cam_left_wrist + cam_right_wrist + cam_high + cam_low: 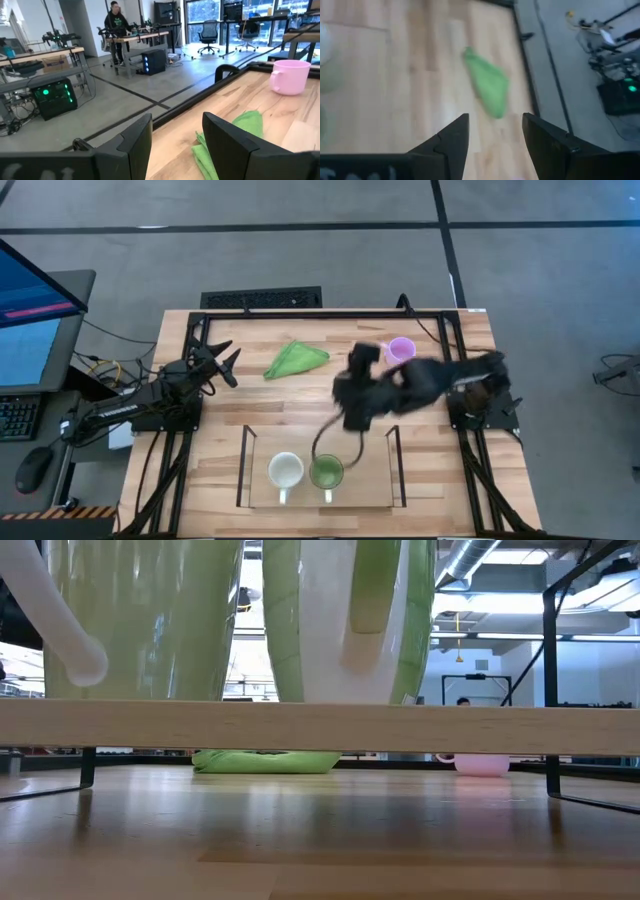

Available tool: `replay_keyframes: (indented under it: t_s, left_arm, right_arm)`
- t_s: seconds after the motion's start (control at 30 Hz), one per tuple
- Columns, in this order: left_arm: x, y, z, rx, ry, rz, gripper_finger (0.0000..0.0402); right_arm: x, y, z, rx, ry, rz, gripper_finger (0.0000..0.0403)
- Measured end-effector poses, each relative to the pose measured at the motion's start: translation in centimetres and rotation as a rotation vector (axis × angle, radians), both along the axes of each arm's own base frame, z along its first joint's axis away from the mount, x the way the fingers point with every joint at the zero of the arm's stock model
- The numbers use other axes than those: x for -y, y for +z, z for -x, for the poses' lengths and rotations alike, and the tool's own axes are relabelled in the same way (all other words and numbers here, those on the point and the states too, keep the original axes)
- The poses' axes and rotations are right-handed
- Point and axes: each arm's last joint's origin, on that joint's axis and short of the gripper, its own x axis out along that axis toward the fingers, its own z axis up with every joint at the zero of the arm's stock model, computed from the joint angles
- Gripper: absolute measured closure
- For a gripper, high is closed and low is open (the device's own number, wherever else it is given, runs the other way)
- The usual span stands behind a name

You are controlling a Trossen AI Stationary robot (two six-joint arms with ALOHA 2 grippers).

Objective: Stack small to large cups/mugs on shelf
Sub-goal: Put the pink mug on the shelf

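Note:
The white mug [285,472] and the green mug [326,472] stand side by side on the shelf's clear top [365,490], handles toward the near edge. In the low view both mugs [140,620] [350,620] loom above the shelf's front edge [320,727]. The light purple mug [401,350] stands upright on the table at the far right; it also shows in the left wrist view [290,75]. My right gripper [345,408] hovers over the table's middle, beyond the shelf, open and empty [495,135]. My left gripper [222,365] waits at the table's left side, open and empty [177,135].
A crumpled green cloth [296,360] lies on the table at the far middle, ahead of both grippers [487,82] [235,135]. A black frame rims the tabletop [320,312]. A person stands at a desk in the room beyond [116,20].

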Motion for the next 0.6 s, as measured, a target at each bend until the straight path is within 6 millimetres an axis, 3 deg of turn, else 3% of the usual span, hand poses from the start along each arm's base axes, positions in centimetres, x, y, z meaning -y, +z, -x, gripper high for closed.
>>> replay_keyframes:
  t_s: [0.23, 0.6]
  left_arm:
    - [0.0, 0.0, 0.0, 0.0, 0.0, 0.001, 0.0235]
    - [0.0, 0.0, 0.0, 0.011, 0.001, 0.012, 0.0235]
  right_arm:
    - [6.4, 4.2, 4.4, 0.019, -0.044, 0.007, 0.0198]
    - [15.7, 7.5, 12.6, 0.087, -0.321, -0.069, 0.0198]
